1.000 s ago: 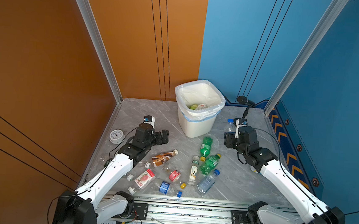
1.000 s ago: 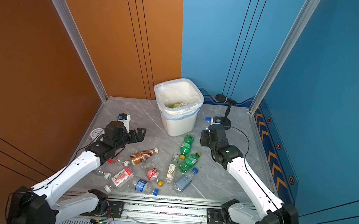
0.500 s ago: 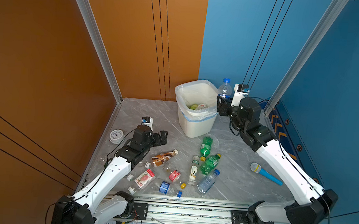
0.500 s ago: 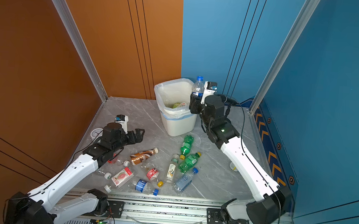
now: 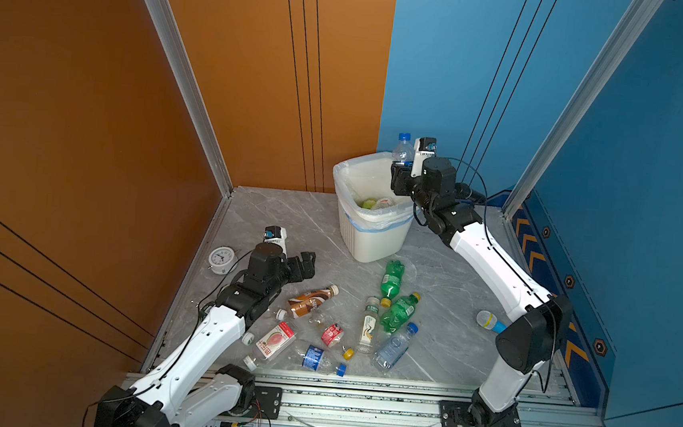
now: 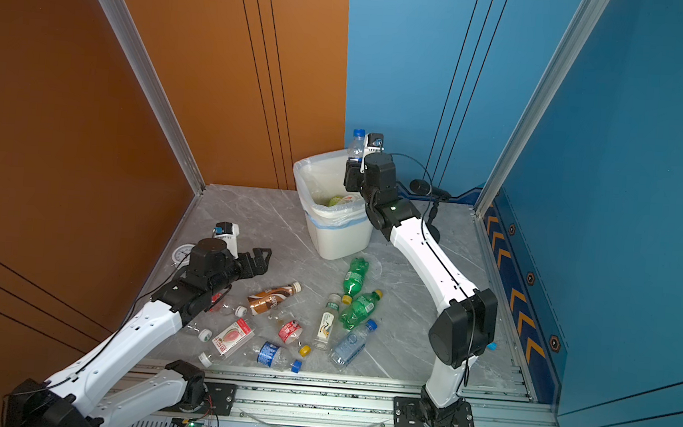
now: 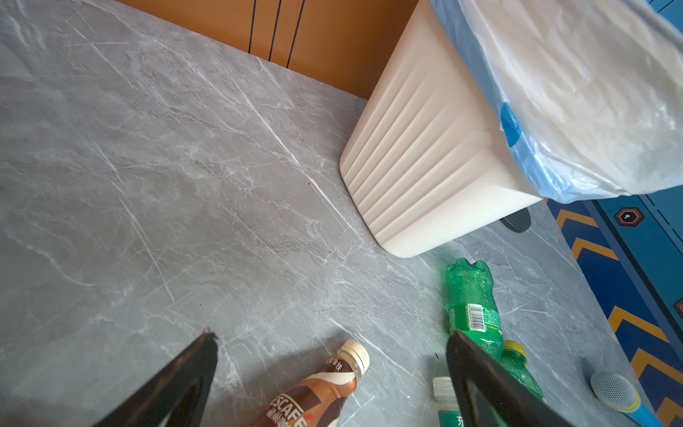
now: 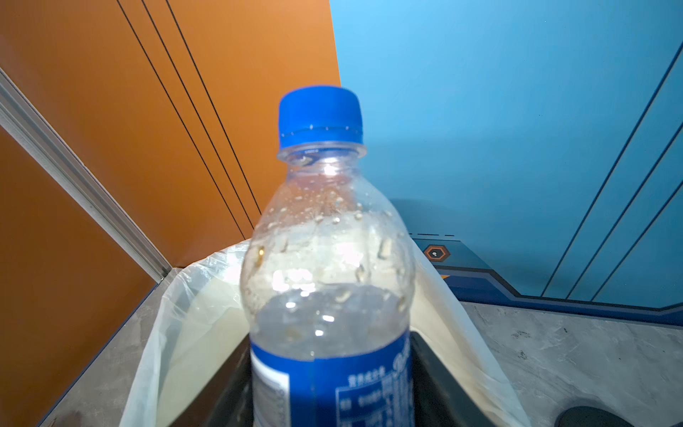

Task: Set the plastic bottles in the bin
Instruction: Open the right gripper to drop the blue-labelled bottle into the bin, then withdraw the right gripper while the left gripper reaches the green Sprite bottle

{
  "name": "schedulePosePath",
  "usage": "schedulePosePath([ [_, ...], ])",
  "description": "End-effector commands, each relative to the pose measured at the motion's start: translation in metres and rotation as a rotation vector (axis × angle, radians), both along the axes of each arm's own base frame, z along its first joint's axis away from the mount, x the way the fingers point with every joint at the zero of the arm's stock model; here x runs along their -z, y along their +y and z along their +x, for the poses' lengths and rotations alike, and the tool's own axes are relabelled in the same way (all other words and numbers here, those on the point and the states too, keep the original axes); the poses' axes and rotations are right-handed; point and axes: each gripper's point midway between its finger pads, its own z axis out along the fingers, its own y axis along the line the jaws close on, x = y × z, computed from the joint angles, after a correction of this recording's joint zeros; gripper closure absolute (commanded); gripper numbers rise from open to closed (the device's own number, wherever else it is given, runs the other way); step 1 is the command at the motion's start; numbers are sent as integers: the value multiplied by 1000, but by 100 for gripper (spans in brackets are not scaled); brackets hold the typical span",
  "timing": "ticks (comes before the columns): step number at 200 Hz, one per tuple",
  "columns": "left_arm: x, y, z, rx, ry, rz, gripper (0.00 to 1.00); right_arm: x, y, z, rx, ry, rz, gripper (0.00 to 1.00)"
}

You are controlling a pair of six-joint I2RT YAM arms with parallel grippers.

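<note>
The white ribbed bin (image 5: 371,242) (image 6: 341,243) (image 7: 425,159) stands at the back, and a green and a white item lie inside it (image 5: 376,202). Over its right rim my right gripper (image 5: 400,176) (image 6: 353,173) (image 8: 329,369) is shut on an upright clear bottle with a blue cap and blue label (image 5: 402,147) (image 6: 357,143) (image 8: 329,258). My left gripper (image 5: 302,263) (image 6: 259,260) (image 7: 331,336) hangs open and empty well above the table, by the cap end of a brown coffee bottle (image 5: 310,299) (image 7: 318,392). Several more bottles lie in front, among them a green bottle (image 5: 392,279) (image 7: 469,295).
A white alarm clock (image 5: 221,257) sits by the left wall. A blue-handled microphone (image 5: 489,321) (image 7: 615,393) lies at the right, and a black stand (image 6: 425,187) rises to the right of the bin. A metal rail (image 5: 359,395) runs along the front edge.
My right arm has lifted the blue-capped bottle from the table beside the bin up to the bin's rim, then a little further over it. The left arm has hardly moved.
</note>
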Motion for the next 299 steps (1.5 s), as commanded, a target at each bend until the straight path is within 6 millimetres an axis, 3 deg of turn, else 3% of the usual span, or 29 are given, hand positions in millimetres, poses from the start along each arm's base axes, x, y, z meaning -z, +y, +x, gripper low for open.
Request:
schedulePosePath([
  [1, 4, 7, -3, -26, 15, 4, 2, -12, -1, 4, -13, -24, -4, 39],
  [22, 3, 7, -3, -26, 14, 2, 2, -7, -2, 10, -14, -10, -8, 37],
  [52, 5, 8, -3, -29, 18, -1, 2, -5, -8, 13, 14, 17, -19, 3],
  [60, 5, 7, -3, -27, 17, -3, 2, -10, -12, 10, 26, 7, -17, 0],
  [90, 9, 6, 1, -24, 20, -10, 2, -46, -30, -25, 33, -66, 32, 0],
  [94, 9, 5, 2, -25, 19, -14, 2, -38, -31, -30, 31, -52, 22, 0],
  [104, 11, 2, 4, -19, 21, -26, 2, -40, -41, -51, 38, -61, 30, 0],
  [123, 14, -3, 8, -10, 29, -51, 2, -19, -64, -91, 68, -42, 54, 1],
  [153, 20, -10, 12, 1, 50, -83, 2, 69, -108, -150, 171, 69, 119, 0],
  [171, 24, -16, 14, 13, 63, -96, 2, 114, -135, -170, 258, 153, 146, 0],
  [183, 26, -21, 15, 25, 69, -102, 2, 131, -144, -177, 277, 201, 157, 0],
  [226, 29, -46, 16, 74, 84, -98, 3, 144, -153, -178, 304, 259, 139, 0],
  [299, 40, -123, 11, 212, 145, -38, 2, 160, -155, -179, 314, 302, 148, 0],
])
